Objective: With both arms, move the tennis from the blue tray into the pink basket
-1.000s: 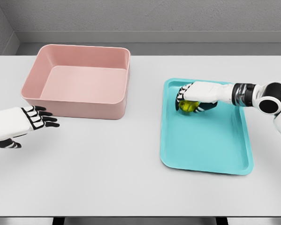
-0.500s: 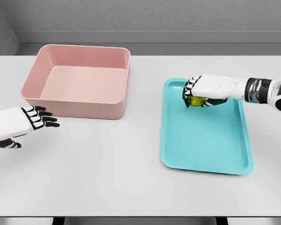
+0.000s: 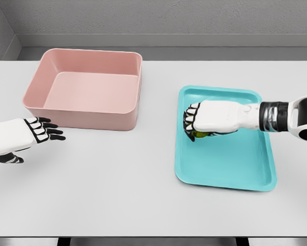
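The right hand (image 3: 207,120) reached in from the right edge of the frame, its white arm running level across the blue tray (image 3: 245,169). Its fingers (image 3: 190,117) were curled down over the tennis ball (image 3: 198,135), gripping it from above, so that only a sliver of yellow-green showed beneath the palm and between the black finger joints. The hand and ball sat over the left part of the tray, in its upper half, close to the tray's left rim. Whether the ball rested on the tray floor or was lifted clear of it could not be told from this view.

The left hand (image 3: 20,136) lay at the far left of the frame, low on the table, its fingers stretched out flat and slightly spread toward the right, holding nothing. It was near the front wall of the pink basket (image 3: 86,115) but apart from it.

The ball, where visible, was a bright yellow-green; its seams were hidden by the hand. The tray was a shallow turquoise rectangle with rounded corners and a raised lip, set right of centre. The basket was a deep pink bin with rounded corners, standing in the upper left of the frame, well apart from the tray.

Both stood on a white table (image 3: 117,189) that filled most of the picture. Behind it, along the top of the frame, ran a grey floor strip and a grey wall (image 3: 158,18).
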{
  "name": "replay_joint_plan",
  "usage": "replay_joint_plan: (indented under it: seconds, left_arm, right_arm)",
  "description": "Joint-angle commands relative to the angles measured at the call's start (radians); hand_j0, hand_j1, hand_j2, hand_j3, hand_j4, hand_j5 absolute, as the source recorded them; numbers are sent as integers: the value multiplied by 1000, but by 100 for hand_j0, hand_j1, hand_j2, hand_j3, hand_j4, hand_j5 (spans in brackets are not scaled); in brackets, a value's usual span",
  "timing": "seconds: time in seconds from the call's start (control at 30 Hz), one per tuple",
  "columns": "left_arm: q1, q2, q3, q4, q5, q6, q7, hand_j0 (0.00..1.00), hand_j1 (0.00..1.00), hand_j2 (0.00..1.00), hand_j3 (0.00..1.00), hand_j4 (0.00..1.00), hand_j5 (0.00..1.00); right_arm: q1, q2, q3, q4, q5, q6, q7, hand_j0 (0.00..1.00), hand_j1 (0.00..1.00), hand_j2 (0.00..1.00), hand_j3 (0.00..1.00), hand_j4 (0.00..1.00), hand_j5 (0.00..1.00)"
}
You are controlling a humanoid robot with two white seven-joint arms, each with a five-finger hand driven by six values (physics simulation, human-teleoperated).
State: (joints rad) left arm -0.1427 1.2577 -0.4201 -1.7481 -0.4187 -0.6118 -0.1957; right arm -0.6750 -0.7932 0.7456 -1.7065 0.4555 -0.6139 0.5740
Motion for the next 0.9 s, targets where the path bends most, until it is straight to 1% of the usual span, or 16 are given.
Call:
replay_joint_plan:
  seconds: [0.0,0.07,0.13,0.2,0.27,0.3,0.33,0.37,0.4,0.63,0.67,0.73,0.8,0.83,0.87]
  left_arm:
    - [0,2,0,-1,5,1,-1,100,100,100,100,100,100]
    - [0,2,0,-1,6,1,-1,100,100,100,100,100,100]
    - [0,2,0,1,5,1,-1,100,100,100,100,100,100]
    - [0,-1,0,1,5,1,-1,100,100,100,100,100,100]
    - [0,-1,0,1,5,1,-1,100,100,100,100,100,100]
    - [0,-1,0,1,5,1,1,100,100,100,100,100,100]
    - [0,-1,0,-1,5,1,-1,100,100,100,100,100,100]
    - [0,-1,0,1,5,1,1,100,100,100,100,100,100]
    - [-2,-1,0,-1,6,1,-1,100,100,100,100,100,100]
    - [-2,-1,0,1,5,1,-1,100,100,100,100,100,100]
    - [-2,-1,0,1,5,1,-1,100,100,100,100,100,100]
    - [-2,-1,0,1,5,1,-1,100,100,100,100,100,100]
    - [-2,-1,0,6,5,1,-1,100,100,100,100,100,100]
    - [-2,-1,0,6,5,1,-1,100,100,100,100,100,100]
    - [0,-3,-2,4,5,1,1,100,100,100,100,100,100]
  right_arm:
    - [0,19,20,-28,-1,3,3,39,39,39,39,39,39]
    - [-3,38,34,-31,-1,3,3,39,39,39,39,39,39]
    - [-6,74,44,-30,2,3,4,39,39,39,39,39,39]
    - [-18,112,89,-31,5,3,4,39,39,39,39,39,39]
    - [-26,132,101,-31,5,3,4,39,39,39,39,39,39]
    - [-32,152,113,-31,6,3,27,38,38,38,38,38,38]
    - [-34,184,123,-31,6,3,37,36,36,36,36,36,36]
    - [-34,198,126,-31,8,3,37,36,36,36,36,36,36]
    - [-43,209,147,-30,12,3,37,36,36,36,36,36,36]
    - [-69,339,222,-21,52,3,37,36,36,36,36,36,36]
    - [-75,361,232,-12,60,3,37,36,36,36,36,36,36]
    - [-80,407,245,33,61,3,37,36,36,36,36,36,36]
    - [-91,436,259,48,61,3,37,36,36,36,36,36,36]
    - [-94,469,265,96,63,3,37,36,36,36,36,36,36]
    - [-101,485,268,117,68,3,37,36,36,36,36,36,36]
